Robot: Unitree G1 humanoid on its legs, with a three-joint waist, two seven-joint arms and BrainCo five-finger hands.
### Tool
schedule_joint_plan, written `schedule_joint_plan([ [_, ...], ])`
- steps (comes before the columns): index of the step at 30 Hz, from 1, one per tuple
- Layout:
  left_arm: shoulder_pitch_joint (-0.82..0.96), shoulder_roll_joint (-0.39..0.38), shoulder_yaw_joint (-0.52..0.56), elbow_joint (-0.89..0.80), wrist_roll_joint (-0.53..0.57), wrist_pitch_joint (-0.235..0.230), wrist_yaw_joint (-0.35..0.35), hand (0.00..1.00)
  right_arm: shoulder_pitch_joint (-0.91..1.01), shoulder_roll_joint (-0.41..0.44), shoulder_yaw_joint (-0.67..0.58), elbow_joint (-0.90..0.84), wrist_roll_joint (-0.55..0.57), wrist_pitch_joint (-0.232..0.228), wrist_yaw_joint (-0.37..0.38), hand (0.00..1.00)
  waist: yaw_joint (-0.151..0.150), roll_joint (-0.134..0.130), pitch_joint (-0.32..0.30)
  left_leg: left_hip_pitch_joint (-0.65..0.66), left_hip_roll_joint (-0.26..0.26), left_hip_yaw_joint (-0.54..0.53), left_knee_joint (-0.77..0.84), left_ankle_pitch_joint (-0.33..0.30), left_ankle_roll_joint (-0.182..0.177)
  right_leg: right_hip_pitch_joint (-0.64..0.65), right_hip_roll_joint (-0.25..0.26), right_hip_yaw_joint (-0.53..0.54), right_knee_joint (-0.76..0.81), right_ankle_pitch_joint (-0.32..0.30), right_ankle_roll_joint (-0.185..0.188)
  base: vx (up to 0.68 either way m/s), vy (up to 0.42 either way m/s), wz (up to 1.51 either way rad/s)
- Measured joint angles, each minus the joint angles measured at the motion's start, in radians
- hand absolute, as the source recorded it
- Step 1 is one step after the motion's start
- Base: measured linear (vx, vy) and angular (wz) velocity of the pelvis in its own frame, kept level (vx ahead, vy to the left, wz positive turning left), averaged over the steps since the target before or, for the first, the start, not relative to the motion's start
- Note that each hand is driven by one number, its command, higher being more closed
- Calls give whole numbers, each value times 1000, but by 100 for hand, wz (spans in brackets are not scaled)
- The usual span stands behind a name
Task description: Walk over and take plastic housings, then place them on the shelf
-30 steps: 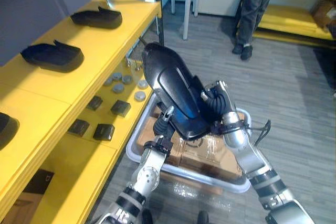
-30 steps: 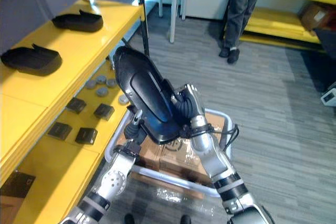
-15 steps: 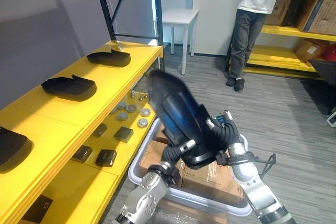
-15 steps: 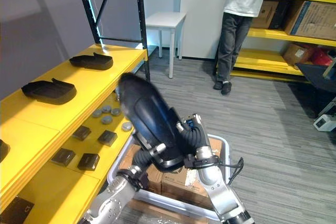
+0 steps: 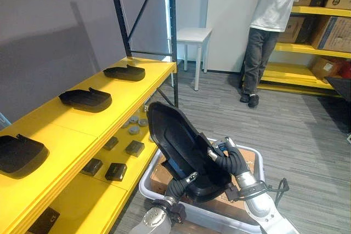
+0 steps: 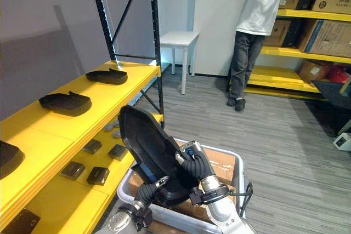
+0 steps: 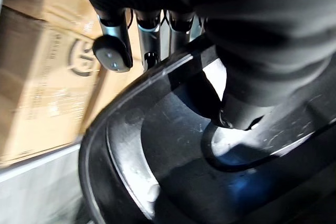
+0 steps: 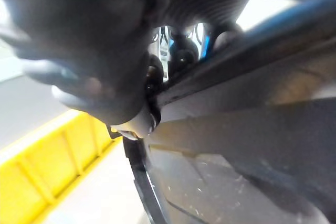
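A large black plastic housing [image 5: 175, 141] sits in the lower middle of the frame, tilted up on end and held between both robot hands. The left hand [image 5: 176, 188] grips its lower edge from beneath; in the left wrist view its fingers [image 7: 113, 51] hook over the rim with the thumb pressed on the inner face. The right hand [image 5: 230, 163] is clamped on the housing's right edge, fingers curled over it.

Below the housing stands a pale tote [image 5: 147, 175] holding cardboard boxes [image 6: 222, 165]. Along the left side runs a yellow shelf [image 5: 109, 116] carrying three more black housings: far [image 5: 125, 73], middle [image 5: 85, 98] and near [image 5: 19, 153]. Its lower level [image 5: 82, 195] holds small dark blocks [image 5: 115, 171] and grey discs [image 5: 133, 130].

At upper right a person [image 5: 271, 31] stands in front of other yellow racks. A small white table [image 5: 192, 34] stands at upper centre.
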Motion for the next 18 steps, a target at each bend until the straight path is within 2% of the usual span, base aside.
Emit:
schedule_joint_plan([
  [1, 12, -1, 16, -18, 17, -25, 15, 100, 12, 2, 0, -8, 17, -16, 3, 100, 3, 0, 0, -4, 0, -7, 1, 1, 0, 2, -1, -10, 0, -2, -1, -3, -19, 32],
  [3, 56, -13, 100, -92, 110, -112, 64, 100, 45, 47, 24, -9, 105, -90, 29, 100, 20, 1, -13, -31, -1, -48, 2, 11, -2, 2, -1, -50, 1, -8, -1, -5, -34, 49],
  [4, 66, -13, 122, -110, 130, -129, 69, 100, 48, 63, 32, -8, 123, -103, 40, 0, 25, 1, -14, -35, -1, -58, 2, 13, -3, 5, -1, -65, 1, -11, -2, 7, -43, 53],
  [7, 123, -18, 223, -224, 195, -176, 103, 100, 51, 125, 84, 8, 203, -154, 105, 0, 57, -1, -22, -68, -8, -117, 1, 21, 2, 32, -11, -150, -1, -25, -4, -1, -40, 77],
  [8, 137, -19, 245, -252, 212, -181, 108, 100, 47, 145, 93, 17, 214, -165, 121, 0, 62, -2, -22, -77, -3, -97, 3, 18, 6, 50, -20, -193, -4, -28, -2, 14, -22, 137],
  [9, 149, -23, 271, -276, 244, -181, 109, 100, 45, 155, 105, 33, 227, -174, 146, 0, 60, -6, -24, -97, 14, -23, 13, 20, 15, 80, -34, -272, -13, -28, -1, 49, -18, 197],
  [10, 156, -23, 295, -293, 271, -181, 105, 100, 45, 157, 118, 54, 250, -179, 176, 0, 62, -7, -24, -122, 35, 70, 41, 37, 39, 112, -51, -363, -14, -30, 2, 66, -10, 202],
  [11, 157, -28, 308, -301, 273, -180, 105, 100, 47, 156, 132, 67, 258, -179, 189, 0, 62, -7, -24, -134, 43, 122, 59, 50, 62, 130, -63, -404, -10, -36, 11, 111, 24, 204],
  [12, 159, -58, 358, -324, 275, -181, 103, 100, 58, 157, 167, 107, 262, -167, 205, 0, 76, -9, -21, -141, 41, 186, 88, 51, 83, 161, -91, -477, 14, -50, 31, 128, 86, 161],
  [13, 167, -92, 398, -355, 279, -186, 94, 100, 70, 165, 208, 155, 257, -153, 209, 0, 110, -14, -19, -150, 32, 240, 106, 32, 115, 180, -118, -512, 28, -54, 37, 132, 113, 141],
  [15, 187, -104, 466, -401, 305, -200, 81, 100, 80, 183, 256, 194, 251, -137, 208, 0, 135, -19, -15, -155, 7, 286, 122, 3, 117, 204, -157, -547, 43, -57, 42, 173, 195, 110],
  [18, 227, -107, 563, -418, 407, -219, 79, 100, 67, 233, 224, 203, 242, -136, 197, 0, 143, -22, -13, -165, -70, 227, 106, -9, 134, 199, -244, -549, 156, -39, 35, 136, 252, 92],
])
